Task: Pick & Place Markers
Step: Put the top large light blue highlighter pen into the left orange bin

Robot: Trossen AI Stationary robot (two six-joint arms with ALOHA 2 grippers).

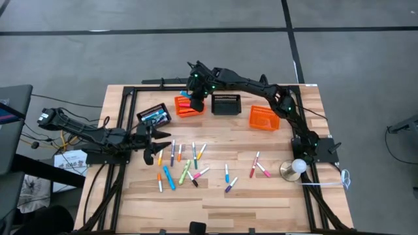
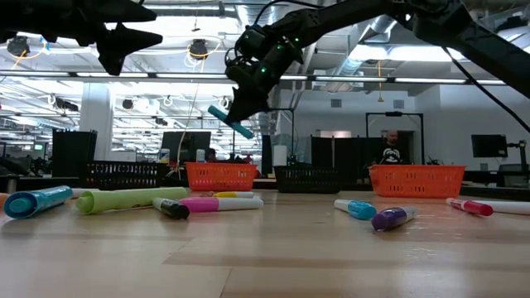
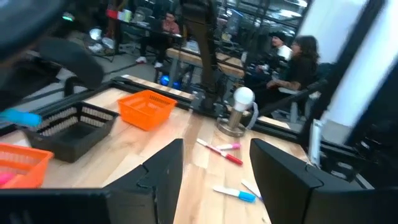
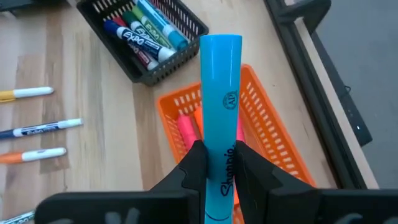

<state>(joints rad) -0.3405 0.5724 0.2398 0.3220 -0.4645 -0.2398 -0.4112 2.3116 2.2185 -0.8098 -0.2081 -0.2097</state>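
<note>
My right gripper (image 4: 219, 150) is shut on a light blue marker (image 4: 221, 81) over the far-left orange basket (image 1: 189, 106), which holds pink markers (image 4: 185, 132). Many markers (image 1: 183, 163) lie flat on the wooden table in front of my left gripper, and a few more (image 1: 258, 164) lie toward the right. My left gripper (image 1: 160, 141) hovers open near the table's left edge, with nothing between its fingers (image 3: 163, 168). In the low view the blue marker (image 2: 230, 121) hangs well above the basket (image 2: 219, 175). My right gripper pinches the light blue marker's barrel (image 4: 219, 163) between its two fingers, toward one end. The marker lies across the fingers and sticks out to the side of them. The fingers slant down from the table's right side. The marker is tilted and lifted clear above the orange basket.
A black basket (image 1: 154, 116) with several markers stands left of the orange one. An empty-looking black basket (image 1: 226, 103) and a second orange basket (image 1: 264, 117) stand to its right. A white ball on a round base (image 1: 297, 167) sits near the right arm's base. People sit beyond the table.
</note>
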